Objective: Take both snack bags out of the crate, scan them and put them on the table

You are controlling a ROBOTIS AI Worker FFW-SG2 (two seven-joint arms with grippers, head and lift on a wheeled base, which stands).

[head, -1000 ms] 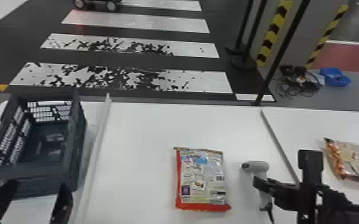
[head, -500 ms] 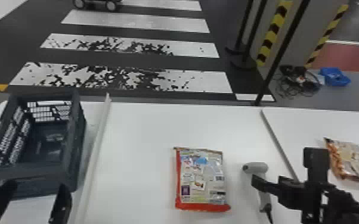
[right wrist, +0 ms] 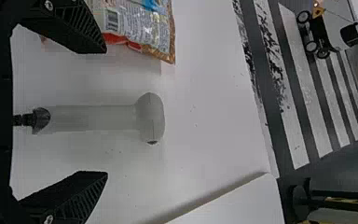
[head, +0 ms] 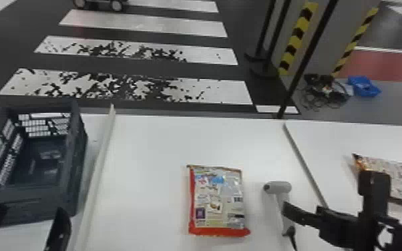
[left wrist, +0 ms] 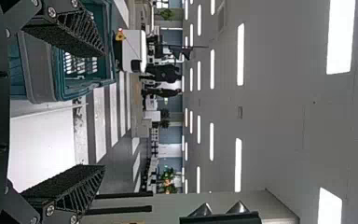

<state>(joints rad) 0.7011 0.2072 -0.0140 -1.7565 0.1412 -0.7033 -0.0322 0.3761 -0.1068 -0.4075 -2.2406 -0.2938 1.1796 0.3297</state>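
Our right gripper (right wrist: 105, 112) is closest, fingers wide apart, and we're seeing the scanner (head: 278, 188) between them, handle (right wrist: 88, 117) near, head (right wrist: 151, 116) far.

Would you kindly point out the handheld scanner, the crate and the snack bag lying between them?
Handheld scanner (right wrist: 98, 118): right wrist view, on its handle.
Crate (head: 30, 205): head view, on its near outer wall.
Snack bag (head: 218, 202): head view, on its printed face.
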